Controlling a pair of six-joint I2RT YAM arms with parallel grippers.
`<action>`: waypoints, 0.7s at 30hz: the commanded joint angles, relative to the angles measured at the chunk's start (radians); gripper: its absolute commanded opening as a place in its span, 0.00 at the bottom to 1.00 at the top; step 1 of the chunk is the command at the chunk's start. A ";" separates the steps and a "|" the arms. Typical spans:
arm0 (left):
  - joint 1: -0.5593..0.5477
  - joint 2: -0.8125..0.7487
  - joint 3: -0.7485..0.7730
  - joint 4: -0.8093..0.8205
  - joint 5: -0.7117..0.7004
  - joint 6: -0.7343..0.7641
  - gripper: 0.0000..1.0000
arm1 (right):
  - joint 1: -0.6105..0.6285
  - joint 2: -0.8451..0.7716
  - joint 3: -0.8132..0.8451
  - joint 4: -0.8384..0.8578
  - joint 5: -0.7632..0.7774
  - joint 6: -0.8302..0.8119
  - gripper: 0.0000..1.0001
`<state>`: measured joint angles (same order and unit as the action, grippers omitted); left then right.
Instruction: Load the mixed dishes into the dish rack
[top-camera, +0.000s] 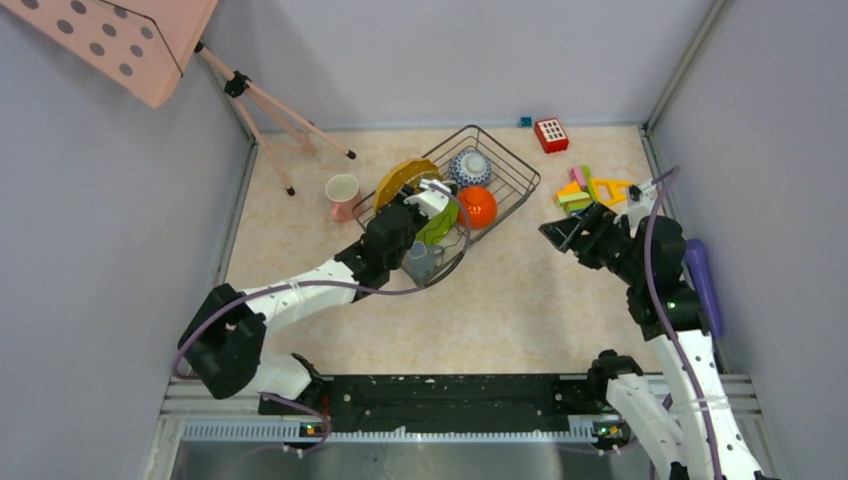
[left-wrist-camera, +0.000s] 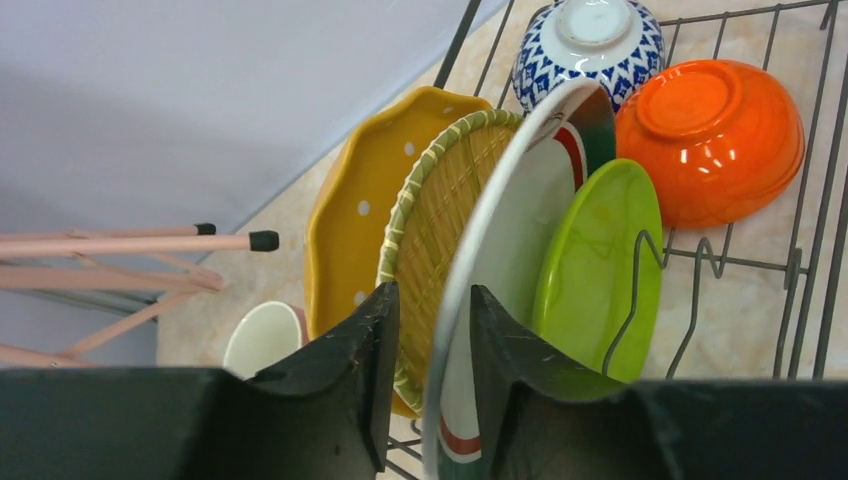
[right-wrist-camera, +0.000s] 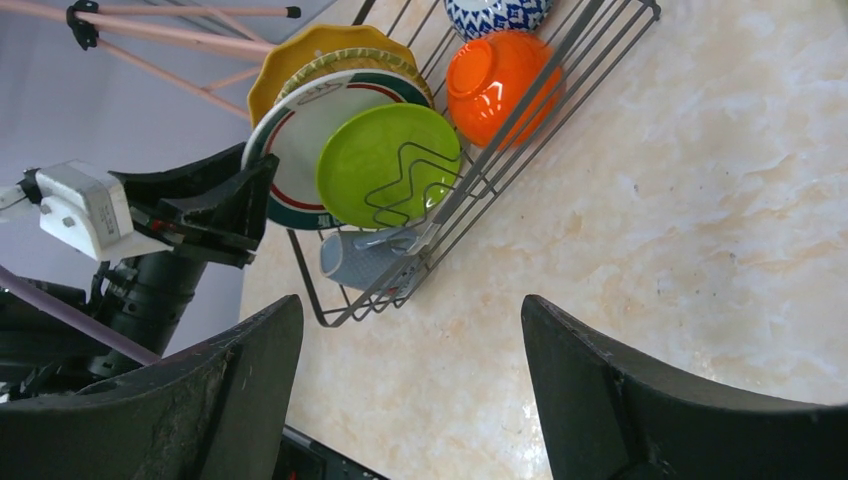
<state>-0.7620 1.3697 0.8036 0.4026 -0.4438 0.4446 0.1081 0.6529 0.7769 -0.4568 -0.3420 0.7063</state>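
The white plate (left-wrist-camera: 510, 240) stands on edge in the rack (top-camera: 503, 152), slotted between the woven plate (left-wrist-camera: 440, 220) and the lime plate (left-wrist-camera: 600, 260), its face running nearly in line with the fingers. The left gripper (left-wrist-camera: 433, 290) straddles its rim from the near side. The jaws are only a little apart, and a sliver of the woven plate shows between one finger and the rim, so it looks like a loose hold rather than a pinch. A straight pull back along the plate's plane should clear it without tipping its neighbours. The orange bowl (left-wrist-camera: 715, 130) and the patterned bowl (left-wrist-camera: 590, 45) lie upturned at the far end, and the grey mug (right-wrist-camera: 360, 258) stands upside down at the near corner. Only the pink mug (top-camera: 342, 195) is outside, upright on the table just beyond the rack's left side, so the left arm is much the nearer to it. The right gripper (right-wrist-camera: 410, 320) is spread wide and empty, well apart to the right beside the toy blocks (top-camera: 585, 190). No brand or writing can be read anywhere.
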 joint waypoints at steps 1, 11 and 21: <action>-0.003 0.042 0.091 0.009 -0.075 -0.086 0.46 | -0.005 -0.004 0.002 0.025 -0.011 -0.019 0.79; 0.005 -0.138 0.168 -0.117 -0.114 -0.256 0.73 | -0.006 -0.015 0.013 -0.001 -0.005 -0.045 0.80; 0.409 -0.273 0.226 -0.509 0.006 -0.923 0.94 | -0.007 -0.016 0.012 0.005 -0.023 -0.054 0.80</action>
<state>-0.5228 1.1172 1.0080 0.0891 -0.4751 -0.1226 0.1081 0.6479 0.7769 -0.4728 -0.3462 0.6727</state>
